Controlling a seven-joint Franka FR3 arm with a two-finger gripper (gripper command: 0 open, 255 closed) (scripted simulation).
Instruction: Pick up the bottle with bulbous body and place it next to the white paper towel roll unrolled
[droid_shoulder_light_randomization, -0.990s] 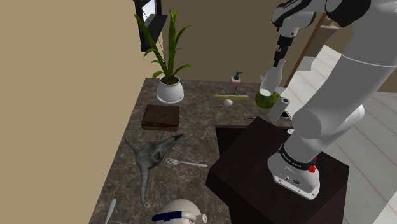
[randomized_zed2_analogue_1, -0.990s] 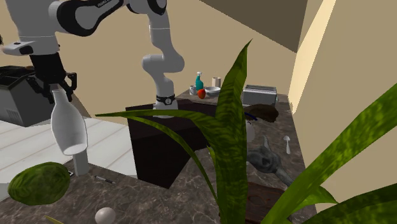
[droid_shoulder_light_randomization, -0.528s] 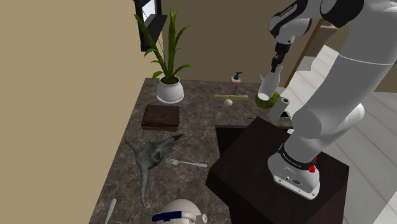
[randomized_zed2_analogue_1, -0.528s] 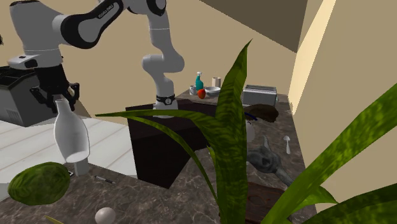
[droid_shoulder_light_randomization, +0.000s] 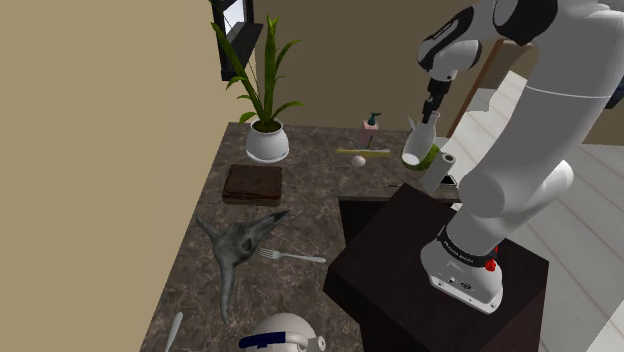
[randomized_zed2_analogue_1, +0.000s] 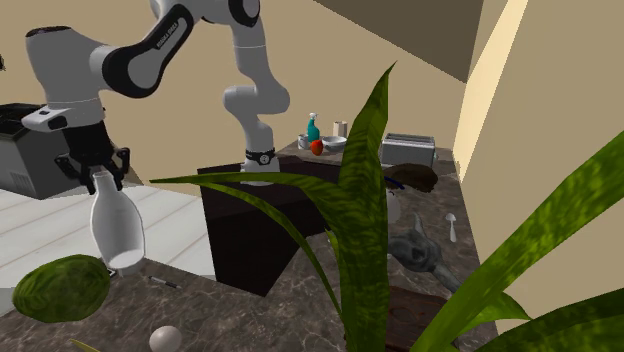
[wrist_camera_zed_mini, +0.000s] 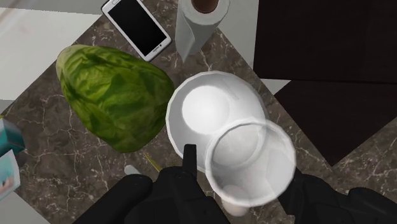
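Centrally, the black gripper (randomized_zed2_analogue_1: 95, 168) is clamped on the neck of a white bottle (randomized_zed2_analogue_1: 115, 225) with a bulbous body. Its fingers press the neck from both sides, and the bottle hangs upright with the neck uppermost. In the second exterior view a leafy green head (randomized_zed2_analogue_1: 60, 287) lies on the dark marble counter (droid_shoulder_light_randomization: 300, 215) at 7 o'clock from the bottle, and a pale egg (randomized_zed2_analogue_1: 165, 338) lies at 5 o'clock. Whether the bottle's base touches the counter cannot be told.

In the shoulder view the bottle sits at about 2 o'clock in the frame. The white paper towel roll (droid_shoulder_light_randomization: 441, 164) stands just beside it at 4 o'clock, near the counter's edge, and a potted plant (droid_shoulder_light_randomization: 266, 140) stands well apart at 9 o'clock. The dark stand (droid_shoulder_light_randomization: 400, 250) is at 6 o'clock from the bottle.

In the wrist view the roll stands upright just beyond the bottle's rounded body, a white-framed phone (wrist_camera_zed_mini: 136, 27) lies flat beside the roll, and the green head lies close alongside the bottle.
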